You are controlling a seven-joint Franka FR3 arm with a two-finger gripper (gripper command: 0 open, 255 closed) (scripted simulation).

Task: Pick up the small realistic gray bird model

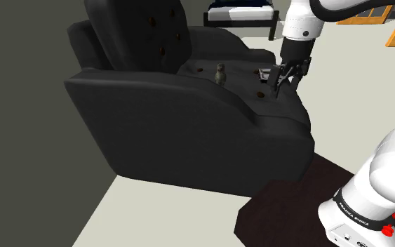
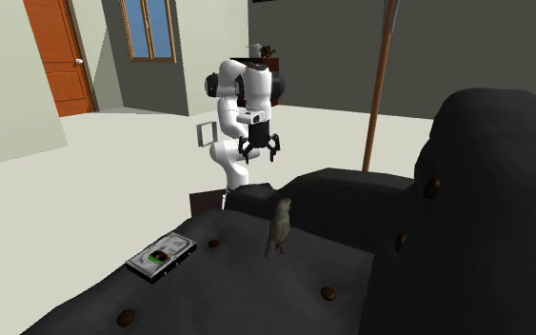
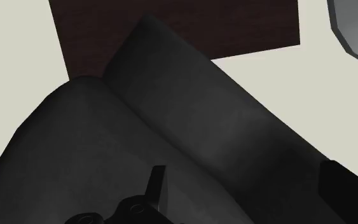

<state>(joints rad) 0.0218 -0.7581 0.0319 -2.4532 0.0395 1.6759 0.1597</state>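
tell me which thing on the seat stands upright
The bird. It stands upright on the seat, head up, while the grey box beside it lies flat.

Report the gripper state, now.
Gripper: open, fingers apart, holding nothing. The gray bird model stands on the dark sofa seat, apart from the gripper.

Sofa (image 1: 189,133): matt dark grey, smooth, soft-looking upholstery with buttons.
Bird (image 2: 278,230): dull, mottled grey-brown surface.
Arm (image 1: 392,165): smooth white shell, slight sheen.
Door (image 2: 58,57): orange-brown wood, panelled.
Floor (image 1: 154,217): plain pale, matt, smooth.
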